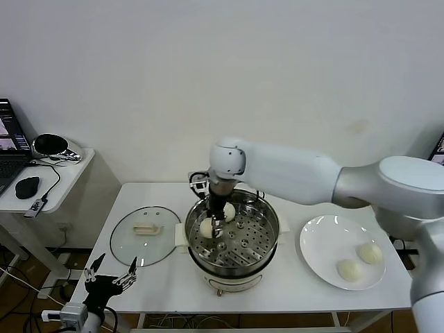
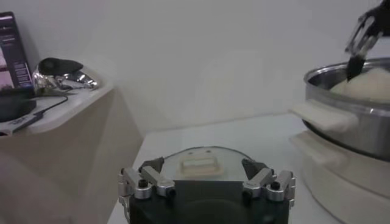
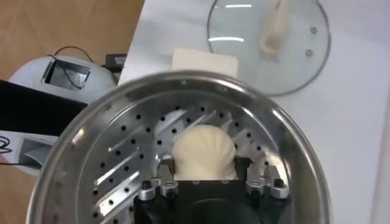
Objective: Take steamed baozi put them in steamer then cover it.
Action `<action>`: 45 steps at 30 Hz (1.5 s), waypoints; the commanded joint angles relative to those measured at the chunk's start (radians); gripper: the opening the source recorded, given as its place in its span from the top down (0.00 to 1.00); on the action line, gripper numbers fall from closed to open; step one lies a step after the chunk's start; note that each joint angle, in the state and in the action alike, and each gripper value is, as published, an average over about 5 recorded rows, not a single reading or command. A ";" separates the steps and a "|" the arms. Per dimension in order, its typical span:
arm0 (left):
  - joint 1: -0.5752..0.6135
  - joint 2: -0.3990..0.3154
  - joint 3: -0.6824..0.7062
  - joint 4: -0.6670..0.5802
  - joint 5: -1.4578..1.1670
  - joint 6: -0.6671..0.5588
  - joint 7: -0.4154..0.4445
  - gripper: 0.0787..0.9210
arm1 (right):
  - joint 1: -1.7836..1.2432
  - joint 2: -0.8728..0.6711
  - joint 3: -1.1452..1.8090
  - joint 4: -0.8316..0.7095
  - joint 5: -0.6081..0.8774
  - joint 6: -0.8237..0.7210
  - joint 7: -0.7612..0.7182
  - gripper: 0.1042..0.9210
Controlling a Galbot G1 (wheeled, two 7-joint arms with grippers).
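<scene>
You see four pale cream-white baozi (image 1: 207, 227). The steamer (image 1: 260, 257) is shiny steel, its tray patterned with round holes and slots. At its 3 o'clock the plate (image 1: 320, 243) is plain white; at 9 o'clock the clear glass lid (image 1: 128, 239) carries a cream handle.

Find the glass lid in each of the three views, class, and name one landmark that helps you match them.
Head view: the glass lid lies flat on the table, on the steamer's left.
Left wrist view: low in the middle, just beyond the left gripper.
Right wrist view: at the top edge, beyond the steamer's rim.
Shared landmark: the steamer.
</scene>
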 commanded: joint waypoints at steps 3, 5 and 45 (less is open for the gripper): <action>-0.001 -0.001 0.001 -0.001 -0.003 0.003 0.001 0.12 | -0.035 0.065 -0.001 -0.045 -0.015 -0.007 0.017 0.39; -0.001 -0.003 0.002 -0.002 -0.004 0.004 0.001 0.12 | -0.037 0.071 0.003 -0.053 -0.020 -0.006 0.019 0.39; 0.030 0.004 0.028 0.005 0.000 0.018 0.019 0.12 | -0.095 -0.931 0.312 0.443 -0.383 0.307 -0.153 0.12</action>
